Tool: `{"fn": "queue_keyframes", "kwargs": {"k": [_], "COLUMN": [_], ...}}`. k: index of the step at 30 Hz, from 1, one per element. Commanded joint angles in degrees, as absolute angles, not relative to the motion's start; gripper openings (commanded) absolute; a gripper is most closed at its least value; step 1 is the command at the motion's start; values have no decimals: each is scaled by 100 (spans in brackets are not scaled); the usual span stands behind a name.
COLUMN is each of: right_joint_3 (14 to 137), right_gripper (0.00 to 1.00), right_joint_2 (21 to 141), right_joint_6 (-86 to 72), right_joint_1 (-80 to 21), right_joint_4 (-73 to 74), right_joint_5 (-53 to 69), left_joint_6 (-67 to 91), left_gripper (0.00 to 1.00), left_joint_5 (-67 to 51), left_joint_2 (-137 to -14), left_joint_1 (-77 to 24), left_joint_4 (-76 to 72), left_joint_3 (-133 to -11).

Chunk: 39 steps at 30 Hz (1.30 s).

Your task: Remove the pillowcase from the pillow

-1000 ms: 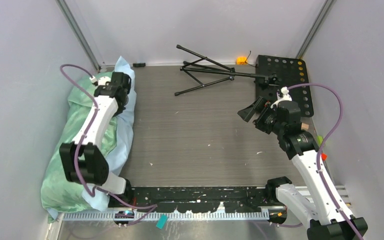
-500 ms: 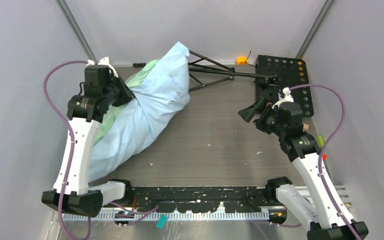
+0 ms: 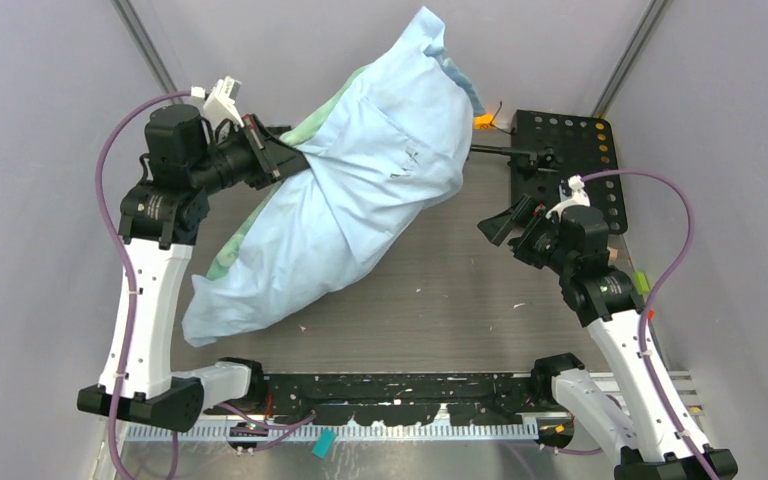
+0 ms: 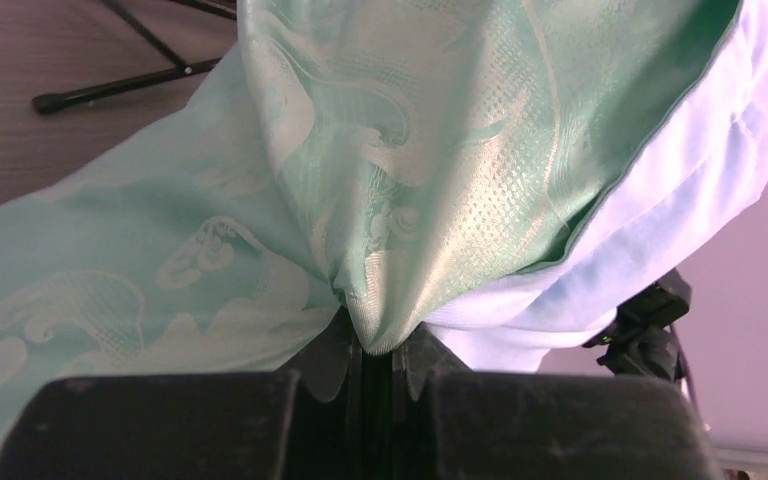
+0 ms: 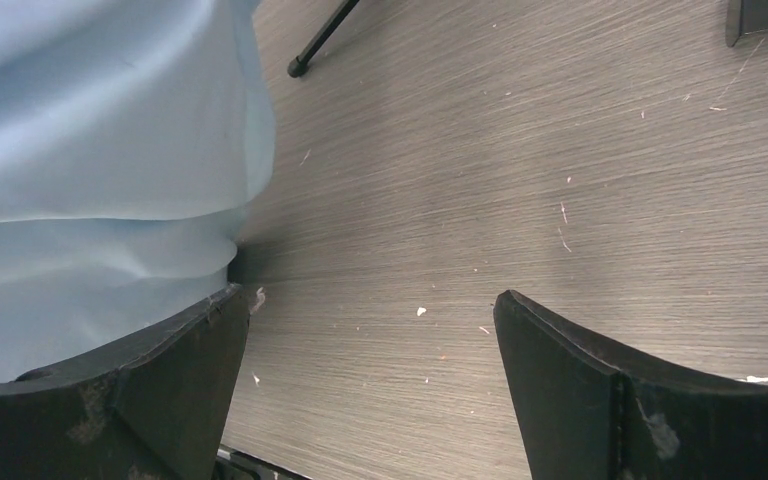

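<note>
The left end effector (image 3: 285, 160) is pinching a fold of the pillowcase (image 3: 360, 190), its fingers closed tight on the cloth. In the left wrist view the mint green face is bunching to a point right between the fingertips. That grip is holding the bundle partly up off the counter (image 3: 440, 290). The pillowcase is slanting across the upper left and centre of the overhead frame, its long axis running from a low corner at the lower left up to a peak at the top centre. The pillow is not showing anywhere; judging by the plump bulk, it is sitting inside the case. The right end effector (image 3: 505, 222) is hanging at the right of the frame with its fingers spread wide and nothing between them, pointing toward the bundle. The fabric is lying to its left: in the right wrist view the light blue face is filling the left side of the frame, near one finger but not between the two. I reckon the coming move is turning on that gap. The right arm is the free one, and it is needing to travel leftward over bare counter to reach the bulging blue side. Which end of the case is open I cannot tell from here.
</note>
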<state>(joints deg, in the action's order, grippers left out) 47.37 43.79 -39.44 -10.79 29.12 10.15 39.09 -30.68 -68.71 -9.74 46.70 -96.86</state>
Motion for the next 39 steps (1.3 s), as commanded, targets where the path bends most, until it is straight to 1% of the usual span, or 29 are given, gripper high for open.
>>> {"fn": "queue_keyframes", "kwargs": {"k": [1, 4, 6, 7, 8, 10, 12, 13, 14, 16, 19, 22, 24, 28, 31, 34, 37, 39], "right_joint_3": [4985, 5056, 5092, 5101, 5106, 5100, 5062, 5024, 4973, 4880, 4840, 4933, 5037, 5096, 5054, 5009, 4895, 4876], "right_gripper": [97, 97, 97, 97, 97, 97, 97, 97, 97, 97, 97, 97, 97, 97, 97, 97, 97, 94], "right_joint_2": [4222, 4141, 4058, 4012, 3970, 3903, 3885, 3900, 3942, 4098, 4624, 5193, 5500, 5806, 5815, 5759, 5650, 5574], "right_joint_6": [-4016, -3981, -3939, -3920, -3924, -3918, -3935, -3949, -3969, -4009, -4058, -4025, -3956, -3887, -4013, -4112, -4140, -4146], "right_joint_1": [-1099, -1103, -1104, -1104, -1103, -1107, -1106, -1103, -1099, -1100, -1101, -1141, -1235, -1456, -1500, -1503, -1502, -1495], "right_joint_4": [2945, 3155, 3300, 3352, 3400, 3453, 3405, 3345, 3225, 2922, 2398, 2114, 2092, 2443, 2851, 3193, 3258, 3321], "right_joint_5": [885, 702, 520, 424, 339, 258, 277, 311, 406, 659, 1269, 1708, 1769, 1232, 440, -444, -883, -1127], "left_joint_6": [4164, 3777, 3285, 3056, 2813, 2399, 2087, 1966, 1882, 1811, 1762, 1734, 1663, 1726, 2143, 2857, 3581, 3953], "left_gripper": [0, 0, 1, 7, 17, 49, 82, 93, 99, 100, 100, 100, 100, 100, 100, 100, 100, 100], "left_joint_5": [-3586, -3143, -2492, -2130, -1853, -1182, -609, -408, -252, -172, -515, -675, -583, 36, 367, 367, 167, 106], "left_joint_2": [-7059, -7440, -7765, -7980, -8095, -8355, -8334, -8242, -8124, -7865, -7538, -7314, -7173, -6729, -6163, -5501, -4950, -4699], "left_joint_1": [-954, -958, -979, -998, -1046, -1256, -1605, -1702, -1846, -2054, -2138, -2221, -2270, -2285, -2286, -2285, -2284, -2282], "left_joint_4": [3491, 3608, 3875, 4101, 4369, 4834, 4962, 4908, 4789, 4551, 4523, 4999, 5533, 6536, 6814, 6495, 6023, 5877], "left_joint_3": [-9783, -9294, -9163, -9222, -9338, -9610, -9728, -9711, -9654, -9535, -9454, -9472, -9483, -9196, -8607, -7588, -6556, -6004]}}
